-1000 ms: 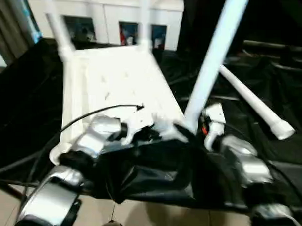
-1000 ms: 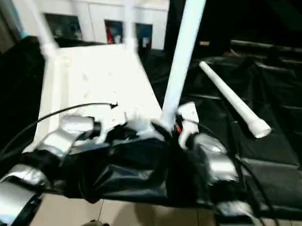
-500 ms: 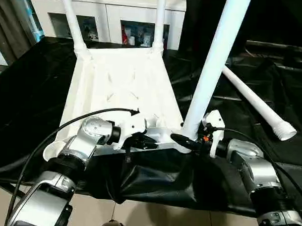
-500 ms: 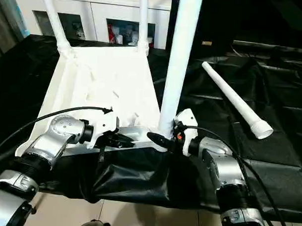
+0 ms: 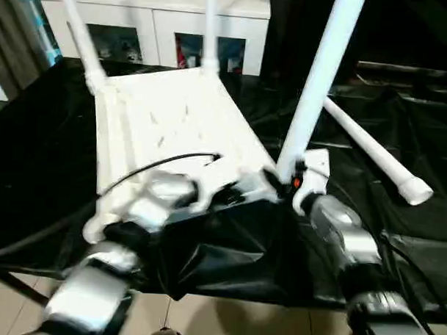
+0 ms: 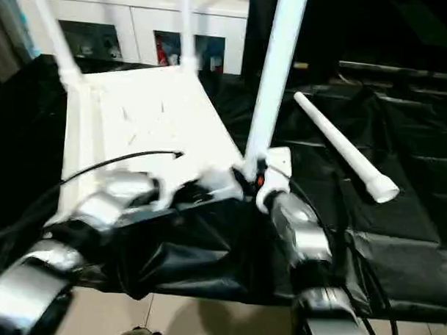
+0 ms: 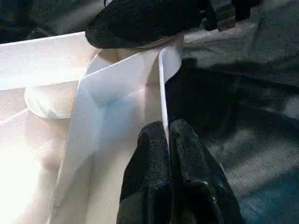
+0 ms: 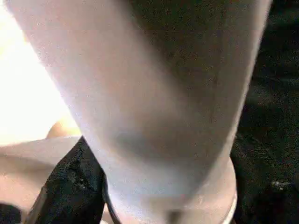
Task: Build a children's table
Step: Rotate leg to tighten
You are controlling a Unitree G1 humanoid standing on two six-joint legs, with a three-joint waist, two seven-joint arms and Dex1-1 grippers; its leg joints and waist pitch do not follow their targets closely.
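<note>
- My left hand (image 7: 167, 140) is nearest to me, its two black fingers (image 7: 149, 154) pressed together over the thin near rim of the upside-down white plastic children's table (image 5: 173, 125). It is clamped on that edge to steady the piece.
- Half a second ago both forearms reached out lower and wider. Now they sit tucked closer against the near edge, and the whole view has swung, so I judge most of that to be my head moving, not the parts.
- My right hand (image 5: 285, 183) is at the foot of the tall white tubular leg (image 5: 314, 90), which stands in the near right corner socket. From the wrist, one black finger (image 8: 70, 182) lies against the tube just above its collar, but I cannot tell whether the fingers are closed round it.
- That leg is upright in its socket as before, so I judge the seating of this third leg to be done or nearly done.
- Two thinner-looking white legs (image 5: 81, 37) rise from the far corner sockets, so three of the four are in place.
- Off to my right, well apart from the table, the last loose white tube with a ribbed end (image 5: 378, 154) lies on the black-covered work table (image 5: 33, 153). The near left socket is still to fill.
- Beyond it all stands a white cabinet (image 5: 148, 21).
</note>
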